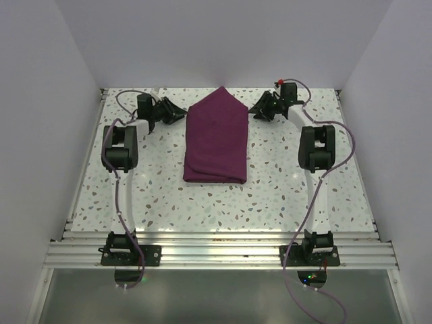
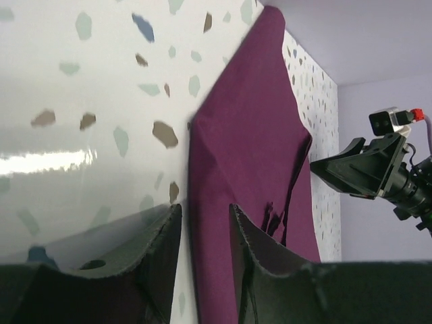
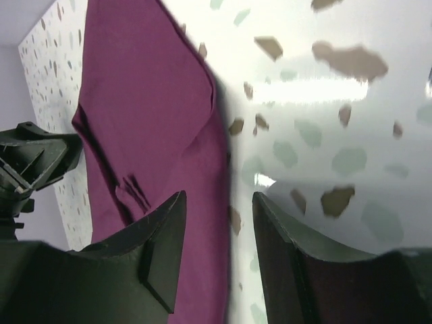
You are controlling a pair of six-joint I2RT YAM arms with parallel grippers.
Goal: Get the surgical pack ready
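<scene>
The pack (image 1: 216,138) lies folded shut at the middle of the desk (image 1: 290,196), its point aimed at the far edge. Flanking that point, the left gripper (image 1: 177,113) and right gripper (image 1: 258,109) hang with fingers apart, gripping nothing, probably lined up to catch its side edges. No writing is readable.

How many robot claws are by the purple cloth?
2. The left gripper is at the far left edge of the purple cloth; the right gripper is at its far right edge. Both are open; none seems hidden.
</scene>
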